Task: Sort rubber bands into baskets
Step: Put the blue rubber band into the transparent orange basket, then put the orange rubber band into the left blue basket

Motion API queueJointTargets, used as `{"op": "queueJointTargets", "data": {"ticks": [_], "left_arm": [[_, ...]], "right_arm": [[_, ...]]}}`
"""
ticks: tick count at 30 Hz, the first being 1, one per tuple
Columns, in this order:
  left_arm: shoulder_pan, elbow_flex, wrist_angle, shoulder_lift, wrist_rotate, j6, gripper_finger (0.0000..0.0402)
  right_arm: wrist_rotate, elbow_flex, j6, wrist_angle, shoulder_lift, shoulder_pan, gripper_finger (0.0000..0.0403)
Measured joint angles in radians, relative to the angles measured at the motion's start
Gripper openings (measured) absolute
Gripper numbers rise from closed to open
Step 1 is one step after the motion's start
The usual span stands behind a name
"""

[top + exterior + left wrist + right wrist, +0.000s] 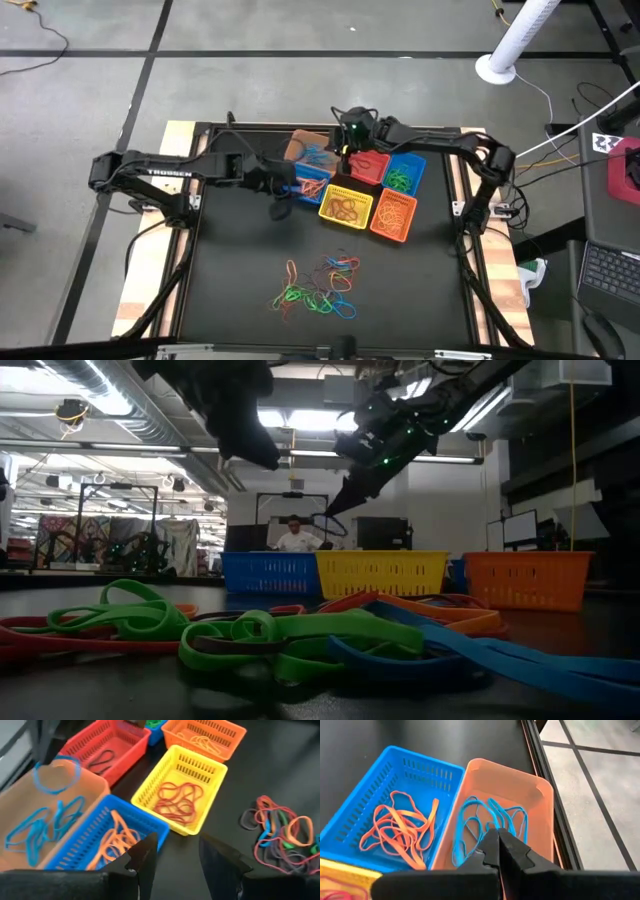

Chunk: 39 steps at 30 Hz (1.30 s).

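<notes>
My right gripper (pixel 343 148) is over the tan-orange basket (pixel 305 145) and is shut on a blue rubber band (pixel 55 772). That basket holds several blue bands (pixel 485 820). My left gripper (pixel 175 857) is open and empty above the near blue basket (pixel 107 840), which holds orange bands. The red basket (pixel 107 747), the yellow basket (pixel 180 790) with red bands and the orange basket (pixel 205 735) stand beside it. A loose pile of mixed bands (pixel 320 285) lies on the table near the front. My right gripper pinches the blue band at the top of its loop (pixel 41 764) between its two fingertips. The fingers slant down from above. The band hangs below them as an open ring, clear of the tan-orange basket under it.
A second blue basket (pixel 405 172) with green bands stands at the far right of the cluster. The black mat (pixel 240 270) lies between the baskets and the pile. A person shows in the room beyond the table (pixel 293 535).
</notes>
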Motion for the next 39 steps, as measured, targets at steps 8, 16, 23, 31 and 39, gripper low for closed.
{"op": "queueJointTargets", "data": {"ticks": [8,16,23,31,39], "left_arm": [[-0.079,0.0,0.0,0.0,0.0,-0.09,0.0141],[-0.169,0.0,-0.007,0.001,-0.001,-0.148,0.0141],[-0.283,0.0,-0.008,0.002,-0.002,-0.106,0.0141],[-0.389,0.0,0.001,0.108,-0.002,0.03,0.0141],[-0.446,0.0,0.007,0.266,0.011,0.225,0.0141]], "right_arm": [[-0.006,0.0,0.001,0.085,0.085,0.001,0.0018],[-0.005,0.0,0.003,0.1,0.097,0.001,0.0123],[-0.005,0.0,0.014,0.063,0.097,0.001,0.0166],[-0.006,0.0,0.095,0.022,0.096,0.001,0.0162],[-0.006,0.0,0.095,0.021,0.096,0.001,0.0161]]}}
